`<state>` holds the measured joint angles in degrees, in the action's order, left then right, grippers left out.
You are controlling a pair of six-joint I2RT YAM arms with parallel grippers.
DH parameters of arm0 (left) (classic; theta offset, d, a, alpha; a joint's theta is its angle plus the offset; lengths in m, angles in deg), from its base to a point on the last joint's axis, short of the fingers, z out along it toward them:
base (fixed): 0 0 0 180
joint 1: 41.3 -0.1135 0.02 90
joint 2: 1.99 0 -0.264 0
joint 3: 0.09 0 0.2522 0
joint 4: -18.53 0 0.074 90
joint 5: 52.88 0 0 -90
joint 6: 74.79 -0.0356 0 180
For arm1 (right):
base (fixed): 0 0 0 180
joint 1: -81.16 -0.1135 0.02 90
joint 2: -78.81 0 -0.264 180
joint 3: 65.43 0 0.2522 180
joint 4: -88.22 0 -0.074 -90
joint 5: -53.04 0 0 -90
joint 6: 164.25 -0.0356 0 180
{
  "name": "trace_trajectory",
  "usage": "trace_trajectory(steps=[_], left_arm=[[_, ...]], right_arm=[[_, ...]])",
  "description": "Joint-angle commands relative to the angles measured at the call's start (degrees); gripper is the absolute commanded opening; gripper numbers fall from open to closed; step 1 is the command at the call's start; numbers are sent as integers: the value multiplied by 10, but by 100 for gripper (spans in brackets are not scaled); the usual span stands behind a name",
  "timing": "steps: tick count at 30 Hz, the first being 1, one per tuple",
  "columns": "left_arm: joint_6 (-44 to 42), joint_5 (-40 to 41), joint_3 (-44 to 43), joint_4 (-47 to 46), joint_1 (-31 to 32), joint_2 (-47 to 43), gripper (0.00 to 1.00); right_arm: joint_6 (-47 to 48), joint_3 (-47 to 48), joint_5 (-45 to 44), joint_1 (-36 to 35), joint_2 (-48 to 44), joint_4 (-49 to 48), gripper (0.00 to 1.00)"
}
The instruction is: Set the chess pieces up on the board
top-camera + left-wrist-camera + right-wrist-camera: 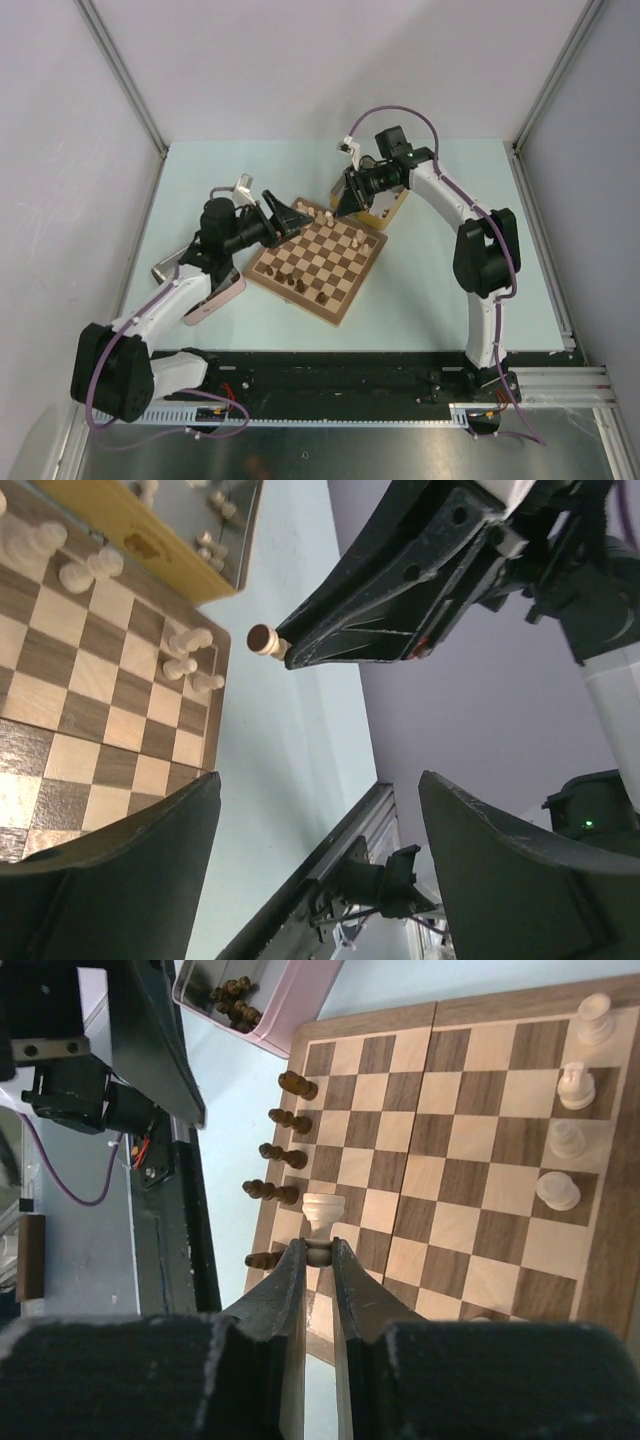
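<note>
Pale table (450, 290), checkered wooden board (318, 258), turned piece (322, 1210)

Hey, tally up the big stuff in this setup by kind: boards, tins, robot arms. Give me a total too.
Chessboard: 1
Tins: 2, a yellow tin and a pink tin
Robot arms: 2, the left arm and the right arm
Total: 5

The board (460, 1140) is chequered tan and brown, pieces (577, 1085) pale or dark, tin (297, 1002) seemingly pink.

Board (330, 272) edge beneath left claw (290, 213)
</note>
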<state>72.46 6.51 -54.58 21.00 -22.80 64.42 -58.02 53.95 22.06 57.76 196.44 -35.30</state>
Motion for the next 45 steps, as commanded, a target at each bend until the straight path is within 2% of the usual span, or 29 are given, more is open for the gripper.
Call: trace_trajectory(steps=[1,10,18,26,33,38,42,45], left_arm=[[30,9,-27,-27,20,35,82],[41,32,-58,-28,30,103,76],[65,34,-71,-37,35,122,62],[76,37,-70,-44,39,125,57],[75,61,-42,-43,36,102,59],[63,77,-23,-39,22,72,63],[4,103,-22,8,1,19,70],[-63,136,-30,93,-21,-35,73]], right_arm=[[-21,-10,23,-13,-32,-15,3],[-16,-15,60,-29,-45,-18,3],[-6,-20,65,-31,-54,-18,3],[-16,-19,64,-32,-54,-30,3],[-4,-16,43,-28,-56,-17,4],[41,-6,17,-31,-54,38,3],[138,27,-69,-40,-35,132,4],[190,72,-149,-52,-2,219,4]])
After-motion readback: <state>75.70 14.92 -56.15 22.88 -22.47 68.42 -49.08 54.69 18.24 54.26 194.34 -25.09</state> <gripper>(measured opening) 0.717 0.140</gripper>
